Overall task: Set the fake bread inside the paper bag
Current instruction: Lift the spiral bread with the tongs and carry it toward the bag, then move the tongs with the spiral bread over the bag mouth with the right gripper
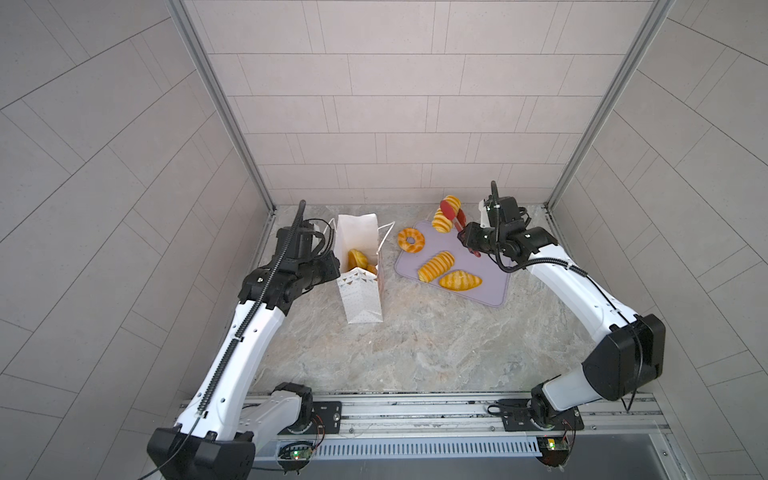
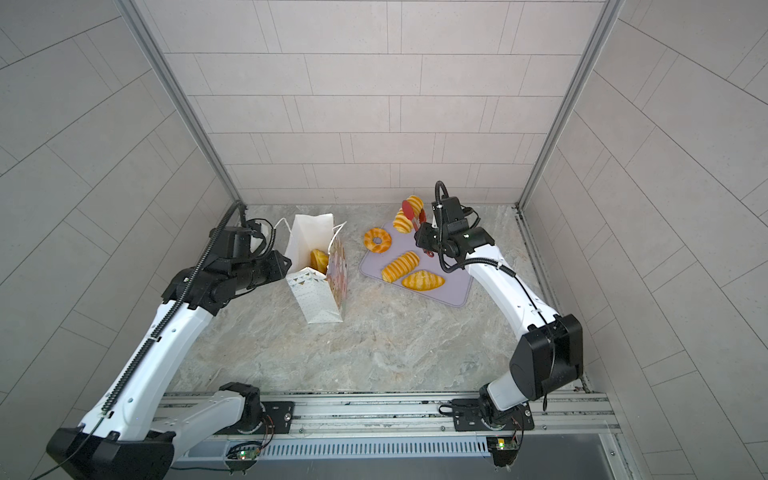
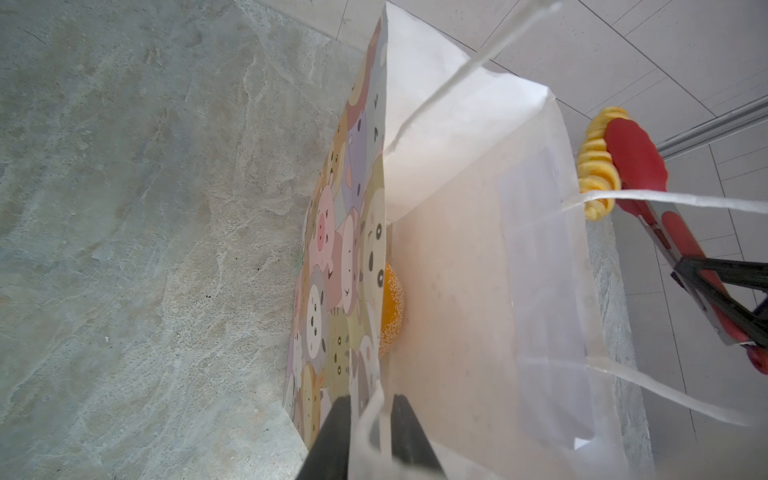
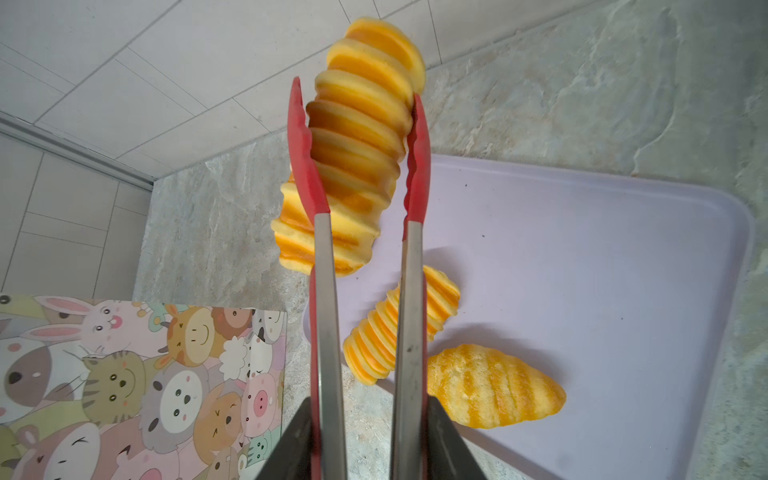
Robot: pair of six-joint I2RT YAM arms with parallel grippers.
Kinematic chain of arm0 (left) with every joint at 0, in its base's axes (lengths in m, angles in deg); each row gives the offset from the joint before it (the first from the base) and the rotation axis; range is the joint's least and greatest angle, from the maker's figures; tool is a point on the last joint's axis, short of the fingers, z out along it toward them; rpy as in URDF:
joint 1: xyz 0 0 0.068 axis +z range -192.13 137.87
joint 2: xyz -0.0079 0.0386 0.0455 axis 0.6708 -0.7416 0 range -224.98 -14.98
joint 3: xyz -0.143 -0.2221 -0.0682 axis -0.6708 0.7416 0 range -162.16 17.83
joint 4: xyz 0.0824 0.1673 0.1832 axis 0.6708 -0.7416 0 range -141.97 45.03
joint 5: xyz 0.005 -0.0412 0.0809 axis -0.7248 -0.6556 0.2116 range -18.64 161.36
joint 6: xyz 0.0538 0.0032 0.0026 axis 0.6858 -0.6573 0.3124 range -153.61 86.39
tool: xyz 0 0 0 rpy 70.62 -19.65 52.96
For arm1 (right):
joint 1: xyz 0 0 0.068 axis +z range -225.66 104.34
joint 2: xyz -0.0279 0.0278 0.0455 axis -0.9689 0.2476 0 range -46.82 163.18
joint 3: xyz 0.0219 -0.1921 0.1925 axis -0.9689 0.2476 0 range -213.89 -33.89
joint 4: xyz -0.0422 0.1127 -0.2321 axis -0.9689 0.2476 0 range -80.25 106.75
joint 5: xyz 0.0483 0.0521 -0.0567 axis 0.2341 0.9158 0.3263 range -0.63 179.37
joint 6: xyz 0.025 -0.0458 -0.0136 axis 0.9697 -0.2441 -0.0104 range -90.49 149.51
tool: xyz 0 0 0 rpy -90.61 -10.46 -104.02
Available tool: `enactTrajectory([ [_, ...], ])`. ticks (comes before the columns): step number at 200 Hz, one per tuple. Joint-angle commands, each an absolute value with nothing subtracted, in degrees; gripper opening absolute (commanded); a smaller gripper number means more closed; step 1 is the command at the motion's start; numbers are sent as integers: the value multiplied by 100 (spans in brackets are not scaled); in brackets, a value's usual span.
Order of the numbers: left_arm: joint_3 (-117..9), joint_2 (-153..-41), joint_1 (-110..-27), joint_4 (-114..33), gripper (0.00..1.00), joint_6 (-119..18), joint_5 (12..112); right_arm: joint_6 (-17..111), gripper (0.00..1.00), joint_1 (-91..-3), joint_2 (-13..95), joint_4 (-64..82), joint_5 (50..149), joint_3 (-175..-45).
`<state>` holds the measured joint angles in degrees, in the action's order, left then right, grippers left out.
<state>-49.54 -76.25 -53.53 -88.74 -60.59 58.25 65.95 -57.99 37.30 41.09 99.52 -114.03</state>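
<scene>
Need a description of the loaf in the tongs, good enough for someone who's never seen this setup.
Find the lilac tray on the right of the marble table. Over its far corner, the right end effector holds red-tipped tongs. The loaf is the striped one pinched between their tips, the only bread lifted clear of the tray.

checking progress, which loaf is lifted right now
The striped loaf pinched between the red tongs, raised above the lilac tray; the rest lie flat.
</scene>
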Motion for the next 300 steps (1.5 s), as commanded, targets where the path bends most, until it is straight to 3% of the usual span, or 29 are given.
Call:
enactTrajectory([
  [1, -5060, -7494, -5377, -8984, 29, -5997, 5912, 6443, 38, -5795, 3317, 4096, 9737, -11591],
  [127, -5290, -7473, -5373, -9053, 38, -6046, 5888, 6012, 38, -5022, 2868, 4812, 9327, -12824],
  [207, -5255, -7532, -5373, -9015, 19, -6054, 5858, 5629, 39, -4082, 3031, 5116, 8834, -13721],
  [300, -5182, -7523, -5374, -8981, 12, -6064, 5841, 5250, 39, -2902, 3672, 5456, 8320, -14650],
])
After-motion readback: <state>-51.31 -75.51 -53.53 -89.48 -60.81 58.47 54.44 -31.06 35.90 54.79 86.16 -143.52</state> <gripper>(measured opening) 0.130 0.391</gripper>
